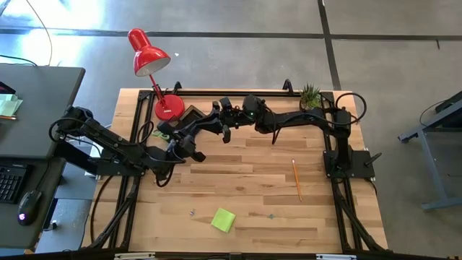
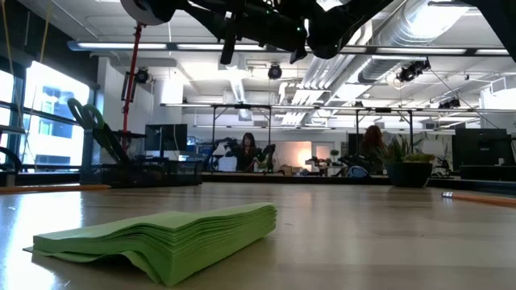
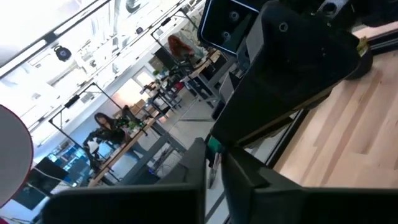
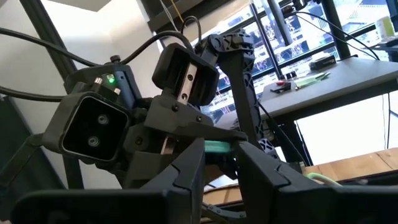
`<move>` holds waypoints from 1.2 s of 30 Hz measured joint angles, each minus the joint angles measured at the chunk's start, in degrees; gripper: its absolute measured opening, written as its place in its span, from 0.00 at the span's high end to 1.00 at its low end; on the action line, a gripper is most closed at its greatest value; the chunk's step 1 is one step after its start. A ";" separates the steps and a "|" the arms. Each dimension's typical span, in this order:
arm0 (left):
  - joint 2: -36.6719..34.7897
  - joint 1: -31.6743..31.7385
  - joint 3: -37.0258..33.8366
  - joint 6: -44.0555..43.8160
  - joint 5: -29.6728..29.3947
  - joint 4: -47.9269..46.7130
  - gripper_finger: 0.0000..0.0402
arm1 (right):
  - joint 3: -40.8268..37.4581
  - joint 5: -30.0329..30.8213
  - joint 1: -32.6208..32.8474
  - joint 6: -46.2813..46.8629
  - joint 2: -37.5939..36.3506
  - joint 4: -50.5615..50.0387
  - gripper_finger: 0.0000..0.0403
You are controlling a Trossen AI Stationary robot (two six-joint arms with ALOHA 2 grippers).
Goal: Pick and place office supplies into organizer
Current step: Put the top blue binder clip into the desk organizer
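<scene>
Wooden tabletop (image 1: pixel 238 180), open workshop behind. Upper centre, above the organizer (image 1: pixel 191 115), the right claw (image 4: pixel 219 155) and left claw (image 3: pixel 214 162) both look clamped on a small green item (image 4: pixel 217 147). Judged light, thin, rigid; grip mid-length.

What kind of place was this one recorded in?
Probably a large open robotics lab or workshop: exposed ceiling ducts, rows of benches with monitors and seated people, concrete floor around the wooden table.

Lime-green sticky-note pad (image 1: pixel 223 219) lies flat near the desk's front edge — an orange pencil (image 1: pixel 296 179) lies well apart to its right, tiny metal clips (image 1: pixel 192 213) beside the pad.

The black organizer (image 1: pixel 192 115) sits at the back, mostly hidden.
</scene>
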 joint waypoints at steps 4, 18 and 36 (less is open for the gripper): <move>0.02 0.01 0.03 -0.32 -0.35 -0.35 0.95 | -0.02 0.04 0.00 0.00 0.04 -0.18 0.82; -0.24 -0.82 -0.01 5.10 -6.63 -2.79 0.99 | 0.04 -13.11 -5.49 -2.77 0.09 -6.74 0.82; -6.13 15.97 -1.71 -37.13 36.33 -40.78 1.00 | 0.07 0.69 -4.78 -48.43 -7.04 -39.27 0.82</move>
